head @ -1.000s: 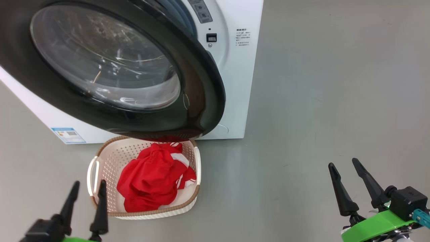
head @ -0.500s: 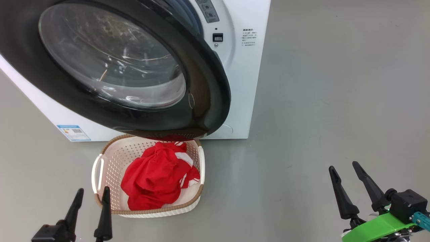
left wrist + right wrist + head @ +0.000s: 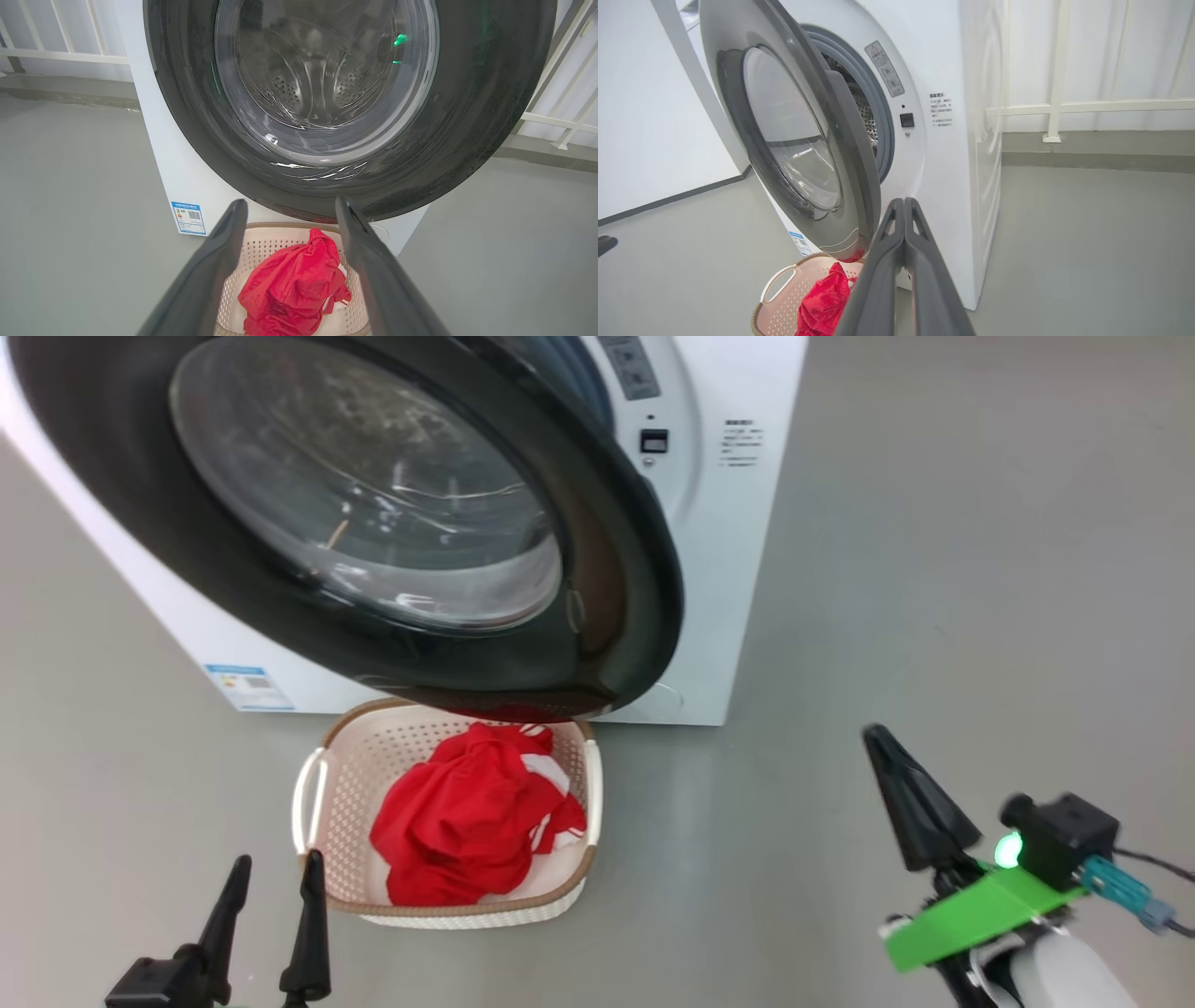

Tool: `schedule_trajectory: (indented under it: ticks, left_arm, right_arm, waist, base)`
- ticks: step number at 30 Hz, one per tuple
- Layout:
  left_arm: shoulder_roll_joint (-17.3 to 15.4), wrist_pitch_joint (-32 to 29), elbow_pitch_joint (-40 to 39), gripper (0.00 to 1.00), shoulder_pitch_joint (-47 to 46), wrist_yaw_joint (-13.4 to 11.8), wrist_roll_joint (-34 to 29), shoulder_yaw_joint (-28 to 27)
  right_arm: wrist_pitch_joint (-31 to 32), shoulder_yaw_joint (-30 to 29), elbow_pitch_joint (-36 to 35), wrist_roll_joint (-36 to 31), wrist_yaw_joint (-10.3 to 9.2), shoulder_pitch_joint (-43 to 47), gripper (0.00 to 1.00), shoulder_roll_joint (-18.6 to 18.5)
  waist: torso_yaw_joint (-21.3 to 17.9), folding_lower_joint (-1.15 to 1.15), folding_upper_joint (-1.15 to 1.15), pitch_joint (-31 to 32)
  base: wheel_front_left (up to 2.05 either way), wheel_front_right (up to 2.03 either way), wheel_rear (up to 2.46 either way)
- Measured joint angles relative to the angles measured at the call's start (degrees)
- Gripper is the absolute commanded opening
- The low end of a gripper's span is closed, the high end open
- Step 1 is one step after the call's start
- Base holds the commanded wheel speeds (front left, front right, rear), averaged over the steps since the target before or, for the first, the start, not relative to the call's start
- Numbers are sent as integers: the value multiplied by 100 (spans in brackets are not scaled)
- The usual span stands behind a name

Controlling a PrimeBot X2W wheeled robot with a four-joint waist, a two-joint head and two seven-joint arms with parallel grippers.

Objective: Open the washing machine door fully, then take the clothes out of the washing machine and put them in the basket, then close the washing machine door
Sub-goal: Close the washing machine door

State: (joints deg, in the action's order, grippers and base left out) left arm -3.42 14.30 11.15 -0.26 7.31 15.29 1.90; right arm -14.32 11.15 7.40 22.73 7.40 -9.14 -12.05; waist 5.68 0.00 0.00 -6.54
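Looking at the washing machine door (image 3: pixel 644 588), I see it swung out from the white front of the washing machine (image 3: pixel 738 569), its glossy black rim hanging above the far end of the basket (image 3: pixel 355 803). The clothes (image 3: pixel 467 821) lie bunched inside the basket, red with white stripes, heaped toward its right side. The basket stands on the floor (image 3: pixel 934 569) just in front of the machine, beneath the door.

My left gripper (image 3: pixel 280 857) hovers near the basket's near left corner, fingers spread apart with nothing between them. My right gripper (image 3: pixel 882 747) is well off to the right above bare floor, its two fingers pressed together and empty.

From the right wrist I can see the grey rubber ring (image 3: pixel 882 130) behind the door. A blue label sticker (image 3: pixel 247 686) sits low on the machine's front.

The floor is smooth, plain grey, with a soft sheen. Behind the machine runs a white railing (image 3: pixel 1064 107) above a low grey kerb; to the other side is a white wall (image 3: pixel 644 116) with a dark strip along its foot.
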Motion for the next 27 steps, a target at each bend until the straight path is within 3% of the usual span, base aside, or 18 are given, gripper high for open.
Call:
schedule_trajectory:
  ticks: [11,27]
  left_arm:
    - [64,0,-19,100,-3,0,37,143]
    - [127,0,-13,100,-222,0,177,334]
  right_arm:
    - [0,691,263,165,1,-862,0,96]
    - [-1,816,1133,313,1,-1806,0,258]
  waist:
    - [491,0,0,-86]
    - [813,0,0,-470]
  base:
    - [0,0,0]
    - [0,0,0]
